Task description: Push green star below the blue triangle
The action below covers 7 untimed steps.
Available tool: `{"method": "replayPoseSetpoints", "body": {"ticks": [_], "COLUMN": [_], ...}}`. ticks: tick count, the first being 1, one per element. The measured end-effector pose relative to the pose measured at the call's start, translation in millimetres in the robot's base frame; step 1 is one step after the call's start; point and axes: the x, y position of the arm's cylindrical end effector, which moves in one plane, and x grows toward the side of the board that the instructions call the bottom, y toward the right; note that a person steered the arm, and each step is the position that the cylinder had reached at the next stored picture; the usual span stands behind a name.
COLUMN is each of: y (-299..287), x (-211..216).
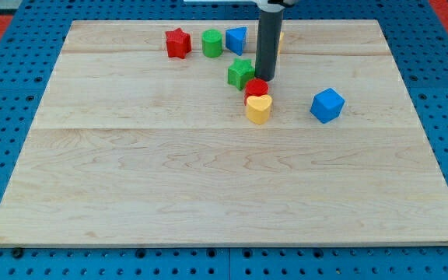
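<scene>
The green star (240,72) lies near the view's top centre, just below and slightly right of the blue triangle (236,39). My tip (265,79) stands right beside the star's right edge, above the red round block (257,88). A yellow heart (258,109) sits directly below that red block, touching it.
A red star (178,43) and a green cylinder (212,43) stand left of the blue triangle along the top. A blue cube (327,105) lies to the right. A yellow block (280,39) is mostly hidden behind the rod. The wooden board (208,194) ends at blue pegboard.
</scene>
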Motion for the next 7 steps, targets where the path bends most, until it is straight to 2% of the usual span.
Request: {"method": "replayPoseSetpoints", "body": {"ticks": [1, 2, 4, 7], "y": [-2, -28, -39, -37], "x": [19, 19, 0, -3]}}
